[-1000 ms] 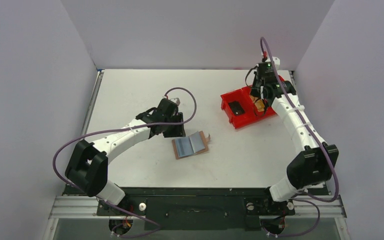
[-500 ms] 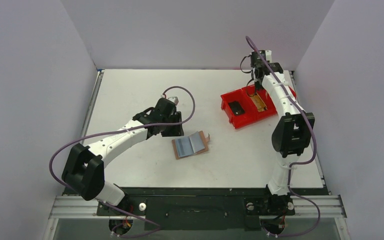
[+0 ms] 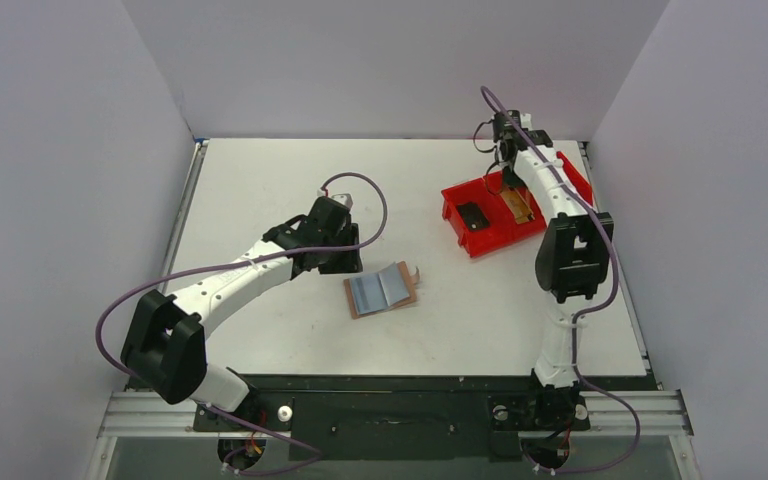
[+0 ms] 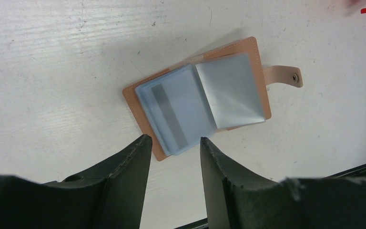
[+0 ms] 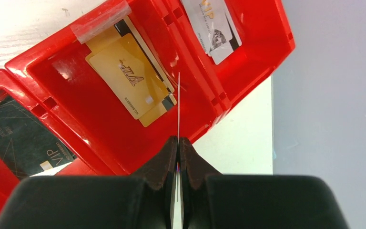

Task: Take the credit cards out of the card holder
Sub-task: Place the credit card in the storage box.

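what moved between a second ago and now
The right arm folded, its elbow lifting inward, and the right gripper pulled toward the far edge of the red plastic compartment tray, shut on a thin card seen edge-on. The left gripper, open and empty, drew slightly left. The open tan leather-like card holder and the cards lying in the tray stayed put.

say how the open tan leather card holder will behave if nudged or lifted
Probably floppy: the tan leather card holder lies open with one clear sleeve curling up, so lifted by an edge it would likely fold. Lying flat on the white table, it should slide, not tip.
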Available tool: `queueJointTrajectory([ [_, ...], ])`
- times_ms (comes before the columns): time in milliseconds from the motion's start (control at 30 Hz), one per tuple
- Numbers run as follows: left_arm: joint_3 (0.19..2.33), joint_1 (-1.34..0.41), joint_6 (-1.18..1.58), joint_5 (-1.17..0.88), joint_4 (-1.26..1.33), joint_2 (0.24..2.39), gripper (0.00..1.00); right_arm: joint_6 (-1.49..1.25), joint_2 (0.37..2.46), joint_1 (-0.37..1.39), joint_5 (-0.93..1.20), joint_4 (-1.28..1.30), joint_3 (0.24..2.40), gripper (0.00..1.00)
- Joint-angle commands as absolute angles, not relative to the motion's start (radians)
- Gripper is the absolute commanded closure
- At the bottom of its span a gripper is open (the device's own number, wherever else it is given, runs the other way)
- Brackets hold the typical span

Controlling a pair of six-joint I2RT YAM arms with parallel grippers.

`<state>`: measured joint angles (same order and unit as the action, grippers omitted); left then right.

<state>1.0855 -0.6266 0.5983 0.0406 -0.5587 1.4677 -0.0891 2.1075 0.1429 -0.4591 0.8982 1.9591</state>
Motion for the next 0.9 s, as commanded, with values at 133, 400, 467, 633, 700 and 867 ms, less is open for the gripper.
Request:
queueJointTrajectory([
  [133, 1.107, -0.619, 0.604, 0.063, -0.571, 1.431, 0.6, -0.083, 2.172, 0.141, -0.452, 0.869, 1.997, 1.0],
  [400, 1.107, -0.62, 0.606, 0.067, -0.574, 1.424, 0.6, -0.083, 2.213, 0.14, -0.453, 0.842, 2.004, 0.95],
  [467, 1.104, -0.62, 0.606, 0.069, -0.573, 1.422, 0.6, -0.083, 2.222, 0.138, -0.451, 0.84, 2.003, 0.89],
  [633, 1.097, -0.619, 0.609, 0.069, -0.574, 1.415, 0.6, -0.091, 2.234, 0.131, -0.435, 0.833, 2.003, 0.83],
  [700, 1.097, -0.619, 0.609, 0.07, -0.574, 1.414, 0.6, -0.101, 2.234, 0.128, -0.424, 0.832, 2.004, 0.82],
  [867, 1.095, -0.62, 0.61, 0.072, -0.572, 1.411, 0.6, -0.136, 2.186, 0.131, -0.396, 0.846, 2.006, 0.73],
])
